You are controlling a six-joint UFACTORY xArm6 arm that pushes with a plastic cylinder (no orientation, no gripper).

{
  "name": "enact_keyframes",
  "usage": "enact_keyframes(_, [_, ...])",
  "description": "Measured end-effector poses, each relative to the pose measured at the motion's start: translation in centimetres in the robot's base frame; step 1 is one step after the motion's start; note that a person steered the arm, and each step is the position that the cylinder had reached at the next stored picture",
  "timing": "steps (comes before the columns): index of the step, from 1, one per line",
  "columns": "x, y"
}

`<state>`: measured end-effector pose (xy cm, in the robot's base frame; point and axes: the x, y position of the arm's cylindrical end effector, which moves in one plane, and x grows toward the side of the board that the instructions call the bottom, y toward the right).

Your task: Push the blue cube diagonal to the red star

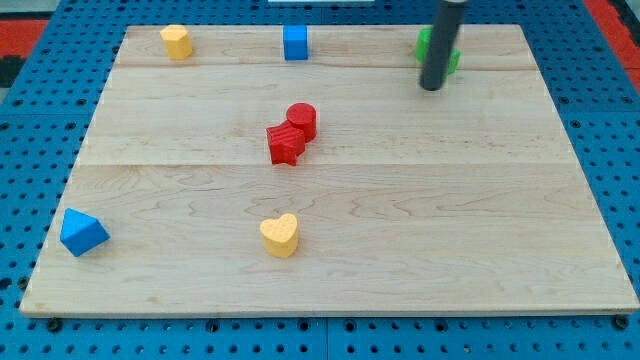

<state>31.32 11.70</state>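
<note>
1. The job looks barely begun, if at all: the blue cube (295,43) sits at the far edge of the bench (480,230), a little left of centre and well apart from the red star (286,144) in the middle.
2. I have no pincer to open or close, only a rod that holds nothing; my tip (432,87) rests on the bench at the far right, right in front of a green block (428,44) that the rod partly hides, so I cannot tell its shape.
3. My tip is well to the right of the blue cube and not touching it.
4. What is left, as I judge it, is getting behind the cube and pushing it nearer until it stands off one corner of the star.
5. The cube is hard against the far edge, so there is little room to slip in behind it.
6. A red cylinder (302,120) touches the star's far right side, so that corner is taken; the far left corner looks open.
7. Wide bare wood lies between cube and star.
8. The yellow block (177,41) at the far left, the blue wedge (82,233) at the near left and the yellow heart (281,235) near centre all lie off that path.
</note>
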Motion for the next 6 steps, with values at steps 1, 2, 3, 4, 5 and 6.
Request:
enact_keyframes(1, [-2.5,-4.5])
enact_keyframes(2, [-7.6,-4.5])
enact_keyframes(3, [-9.7,-7.8])
enact_keyframes(4, [-11.3,-14.4])
enact_keyframes(5, [-7.6,-23.3])
enact_keyframes(6, [-5.9,-23.6])
